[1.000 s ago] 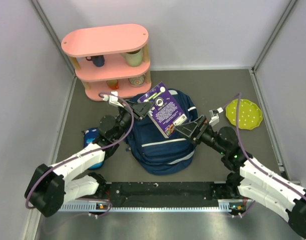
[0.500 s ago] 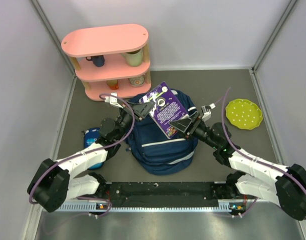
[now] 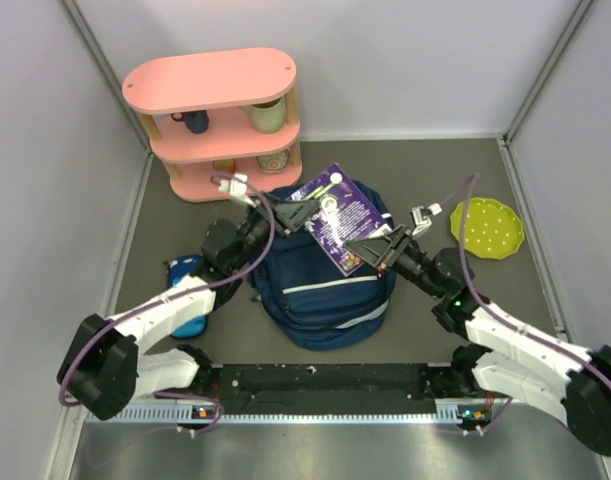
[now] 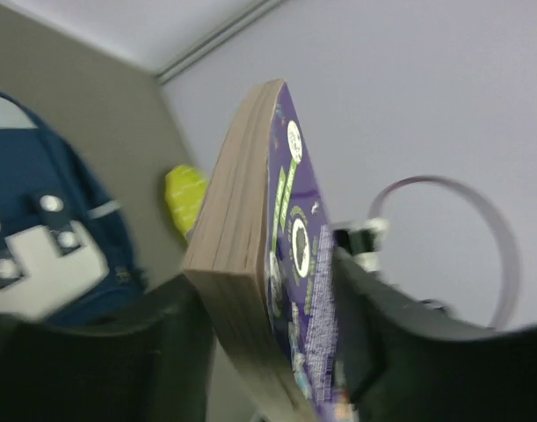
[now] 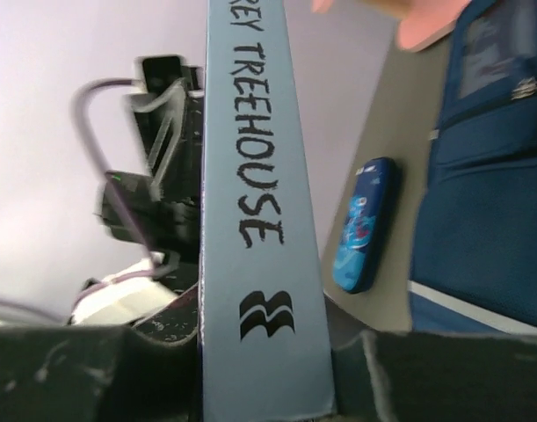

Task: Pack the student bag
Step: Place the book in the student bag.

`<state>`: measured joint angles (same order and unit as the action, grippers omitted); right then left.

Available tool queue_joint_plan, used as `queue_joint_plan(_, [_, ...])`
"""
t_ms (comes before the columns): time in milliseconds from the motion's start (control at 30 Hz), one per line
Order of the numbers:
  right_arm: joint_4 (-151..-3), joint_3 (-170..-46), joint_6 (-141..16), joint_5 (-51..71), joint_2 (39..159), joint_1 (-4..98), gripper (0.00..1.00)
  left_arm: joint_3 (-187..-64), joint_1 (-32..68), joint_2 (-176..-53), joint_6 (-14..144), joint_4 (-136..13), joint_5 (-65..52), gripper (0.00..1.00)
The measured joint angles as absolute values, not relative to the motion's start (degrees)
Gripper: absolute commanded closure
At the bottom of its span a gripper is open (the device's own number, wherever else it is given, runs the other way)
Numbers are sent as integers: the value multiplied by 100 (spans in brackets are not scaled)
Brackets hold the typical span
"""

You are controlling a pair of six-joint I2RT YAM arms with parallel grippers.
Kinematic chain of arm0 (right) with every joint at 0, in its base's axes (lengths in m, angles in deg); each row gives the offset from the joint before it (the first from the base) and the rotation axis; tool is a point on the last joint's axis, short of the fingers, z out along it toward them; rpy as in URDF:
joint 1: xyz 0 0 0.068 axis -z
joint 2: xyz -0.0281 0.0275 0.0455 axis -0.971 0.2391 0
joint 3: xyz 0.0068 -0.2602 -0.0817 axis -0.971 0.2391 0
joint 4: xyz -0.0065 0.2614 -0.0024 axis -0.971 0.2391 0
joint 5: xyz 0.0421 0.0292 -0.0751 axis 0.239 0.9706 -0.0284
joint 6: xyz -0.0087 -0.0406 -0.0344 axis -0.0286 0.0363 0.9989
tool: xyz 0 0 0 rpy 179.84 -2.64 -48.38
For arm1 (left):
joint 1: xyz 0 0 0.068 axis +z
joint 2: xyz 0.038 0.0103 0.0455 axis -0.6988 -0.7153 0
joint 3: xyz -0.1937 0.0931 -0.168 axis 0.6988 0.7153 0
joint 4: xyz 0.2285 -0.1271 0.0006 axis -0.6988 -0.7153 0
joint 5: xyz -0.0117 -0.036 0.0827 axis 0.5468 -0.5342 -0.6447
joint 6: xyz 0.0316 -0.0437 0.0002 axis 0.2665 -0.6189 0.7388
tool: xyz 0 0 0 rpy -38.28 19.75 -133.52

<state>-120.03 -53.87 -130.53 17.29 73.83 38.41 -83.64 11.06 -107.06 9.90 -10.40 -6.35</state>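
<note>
Now, with my left gripper (image 3: 297,211) opening and right gripper (image 3: 365,248) clamping the book (image 3: 340,218), I should lower it squarely into the student bag (image 3: 320,295).

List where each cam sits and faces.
Top external: overhead at the near edge, looking down at table; left arm, right arm, navy backpack, purple book.
Left wrist: faces across the book's page edge toward the yellow-green plate; own jaws.
Right wrist: faces along the book's spine toward the left arm; own jaws.
Shared: all three show book and backpack.
</note>
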Motion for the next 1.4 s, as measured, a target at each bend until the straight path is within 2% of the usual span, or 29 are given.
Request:
queue_joint_plan(33, [-11671, -5389, -12900, 1639, 7147, 3841, 100, -8642, 1123, -10686, 1282, -1659, -466, 26])
queue_joint_plan(167, [-9662, -5529, -12240, 728, 5787, 3841, 100, -10049, 1101, -10676, 2777, -4211, 25, 13])
queue_joint_plan(400, [-6379, -6255, -11573, -1508, 4275, 3843, 100, -10333, 961, -10217, 4871, -6535, 347, 11])
queue_joint_plan(533, [-5188, -6401, -11545, -2393, 3971, 3845, 100, -10353, -5, -10453, 5848, -7560, 299, 11])
queue_joint_plan(700, [-4298, -6476, -11545, -2951, 3903, 3845, 100, -10530, -1176, -11012, 6513, -8209, 423, 11])
queue_joint_plan(900, [-3859, -6548, -11606, -3117, 3827, 3845, 100, -10690, -1694, -11548, 6858, -8487, 430, 13])
queue_joint_plan(1267, [-3686, -6550, -11763, -3084, 3827, 3845, 100, -10880, -2033, -12433, 6943, -8502, 43, 22])
queue_joint_plan(1367, [-3680, -6548, -11779, -3064, 3827, 3845, 100, -10934, -2048, -12627, 6919, -8504, -104, 37])
queue_joint_plan(1400, [-3671, -6548, -11785, -3056, 3827, 3845, 100, -10963, -2051, -12682, 6924, -8502, -163, 49])
